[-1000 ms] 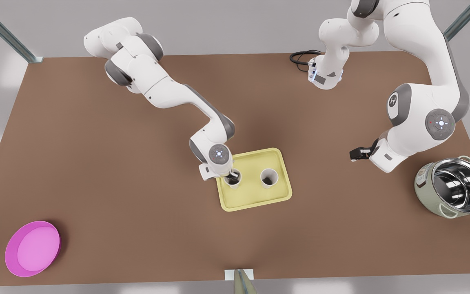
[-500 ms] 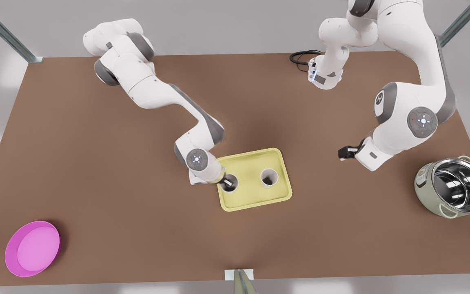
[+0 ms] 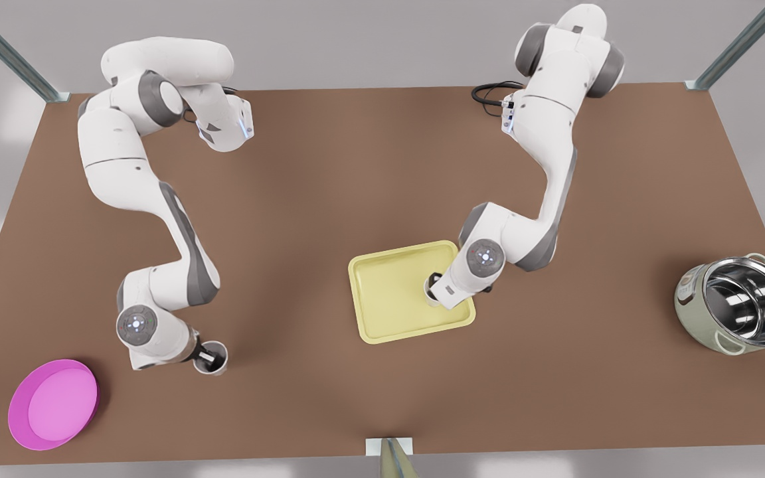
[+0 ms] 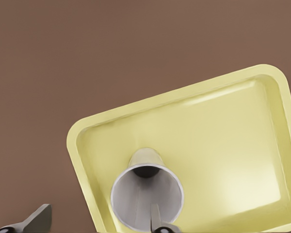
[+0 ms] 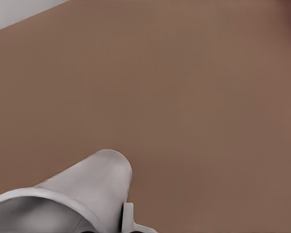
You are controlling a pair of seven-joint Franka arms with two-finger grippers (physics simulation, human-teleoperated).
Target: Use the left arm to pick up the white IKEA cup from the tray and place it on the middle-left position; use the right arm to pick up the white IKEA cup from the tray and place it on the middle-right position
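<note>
Left gripper [image 3: 434, 282]: I see it on the arm at the front view's right, down over the tray's near right part. It is spread wide; in the left wrist view one finger [image 4: 155, 219] reaches inside the tray cup and the other stands well outside it, so nothing is pinched.
Tray cup [image 3: 427, 288]: upright on the tray [image 3: 389, 318], mouth up [image 4: 131, 199], near the rim.
Right gripper [image 3: 204, 357]: on the arm at the front view's left, clenched on the second cup [image 3: 218, 359], with one finger [image 5: 128, 216] against the wall.
Second cup: over bare table [image 3: 329, 172], well apart from the tray and near the bowl [image 3: 54, 403]. I cannot tell if it touches the tabletop.
Pot [image 3: 738, 305]: at the front view's far right, apart from both arms.
</note>
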